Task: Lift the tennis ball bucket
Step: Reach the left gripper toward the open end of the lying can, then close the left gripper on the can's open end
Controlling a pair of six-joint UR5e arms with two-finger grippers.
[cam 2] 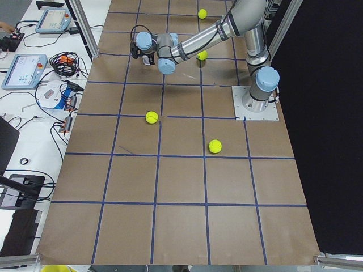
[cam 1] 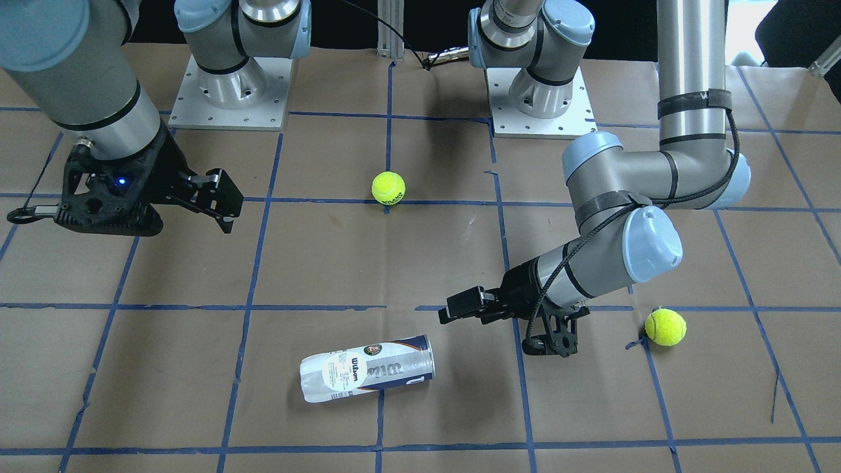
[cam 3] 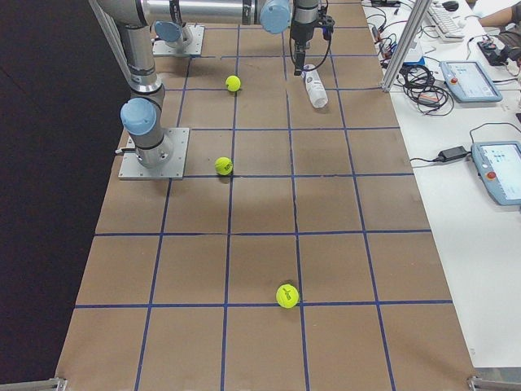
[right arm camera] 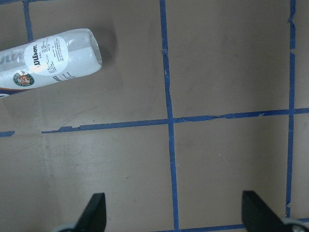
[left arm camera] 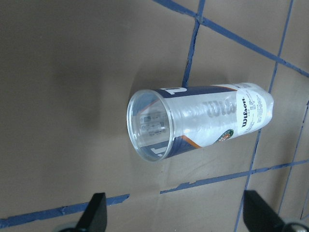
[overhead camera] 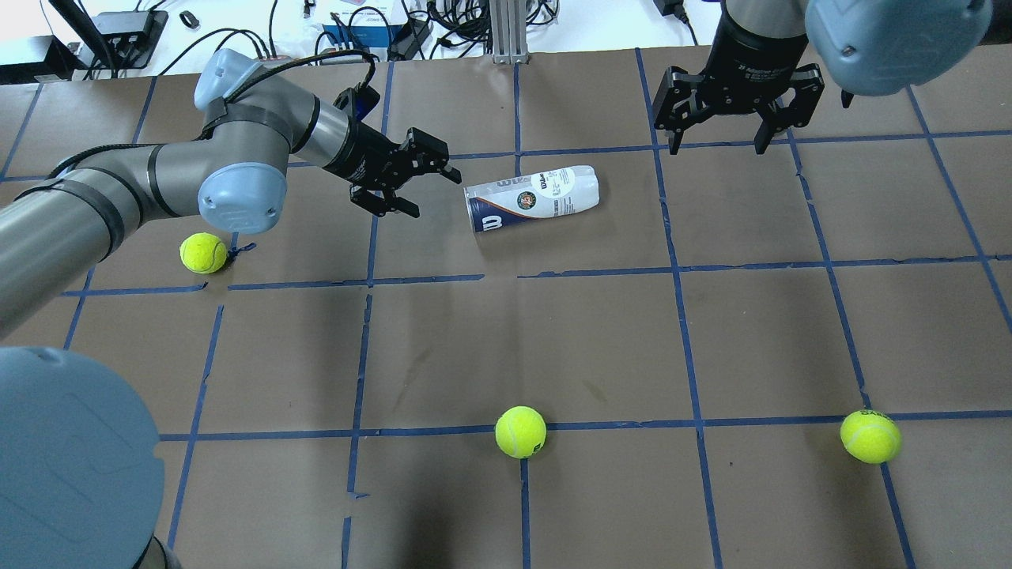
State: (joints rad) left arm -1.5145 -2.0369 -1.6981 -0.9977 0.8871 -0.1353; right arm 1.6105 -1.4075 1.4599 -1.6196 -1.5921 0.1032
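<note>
The tennis ball bucket [overhead camera: 531, 197] lies on its side on the brown paper table, empty, its open mouth toward my left gripper. It also shows in the front view [cam 1: 366, 369], the left wrist view [left arm camera: 193, 123], the right wrist view [right arm camera: 48, 60] and the exterior right view [cam 3: 315, 88]. My left gripper [overhead camera: 433, 194] is open and empty, a short way from the bucket's mouth and not touching it; it also shows in the front view [cam 1: 447, 315]. My right gripper [overhead camera: 718, 146] is open and empty, hanging beyond the bucket's closed end; it also shows in the front view [cam 1: 227, 210].
Five yellow-green tennis balls lie loose: one [overhead camera: 203, 253] beside my left forearm, one at the near left, one [overhead camera: 520, 431] at the near middle, one [overhead camera: 870, 436] at the near right, one farther to the right. Blue tape lines grid the table. The two arm bases [cam 1: 230, 85] stand at the robot's side.
</note>
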